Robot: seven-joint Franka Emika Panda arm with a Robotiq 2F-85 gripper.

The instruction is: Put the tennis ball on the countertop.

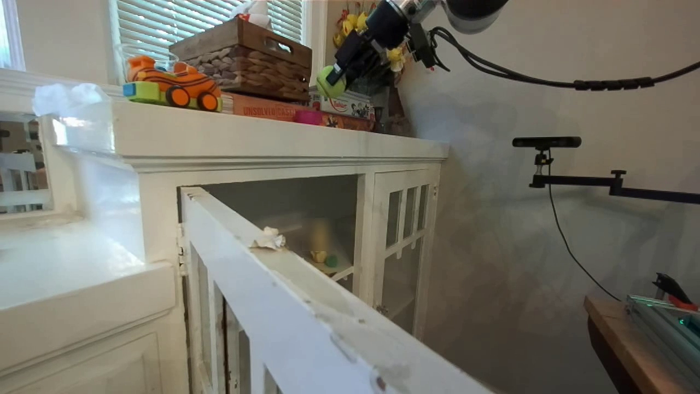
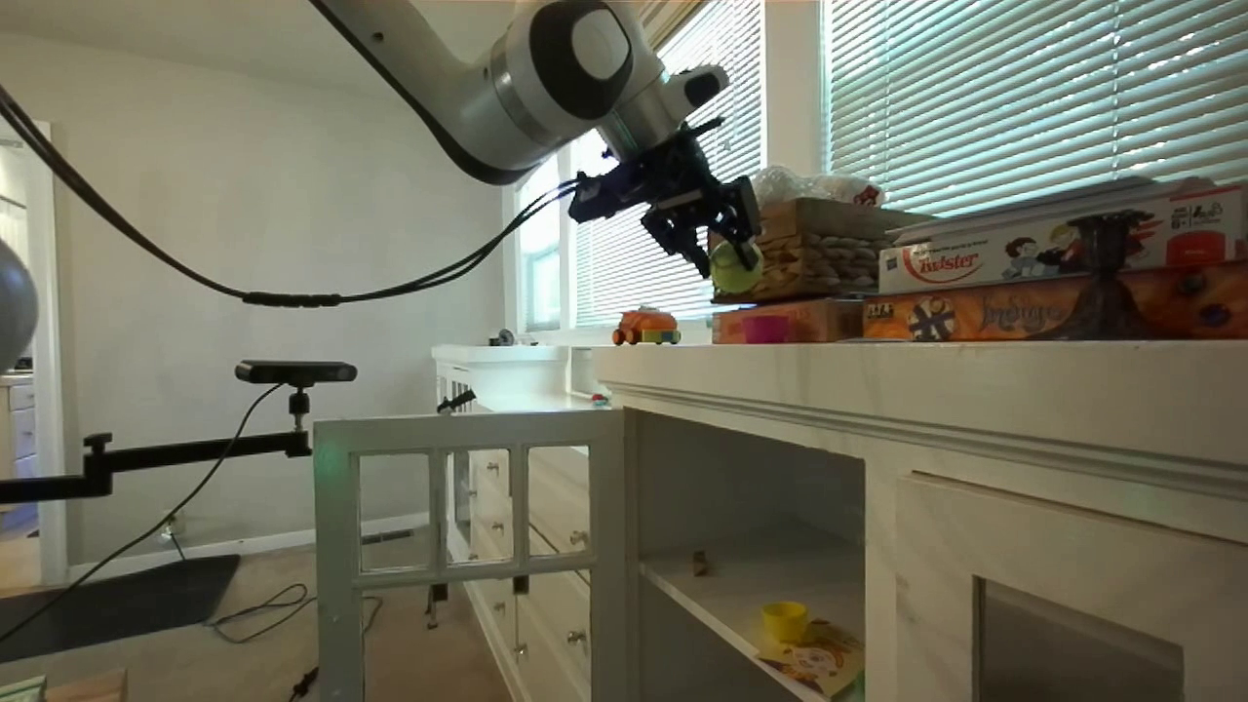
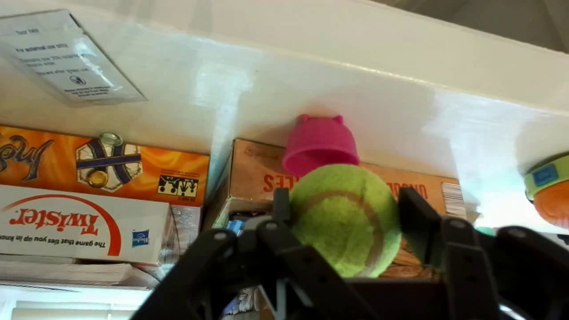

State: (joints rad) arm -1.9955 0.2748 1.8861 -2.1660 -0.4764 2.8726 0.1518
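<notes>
Our hand (image 3: 346, 206) holds the tennis ball (image 2: 738, 270) squeezed between its fingers (image 3: 420, 222), higher than the counter (image 2: 877, 375) and apart from it. On the counter we see a pink cup (image 3: 321, 142) just beside an orange box (image 1: 268, 111), an orange toy car (image 1: 172, 85) past the box's end, and a Twister game (image 2: 994, 255) lying on another box (image 2: 1019, 312).

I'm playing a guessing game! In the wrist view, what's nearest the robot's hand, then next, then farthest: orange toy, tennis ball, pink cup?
1. Tennis ball: held in the hand.
2. Pink cup: just beyond, near the picture's middle.
3. Orange toy: off at the right edge, partly cut off.
</notes>
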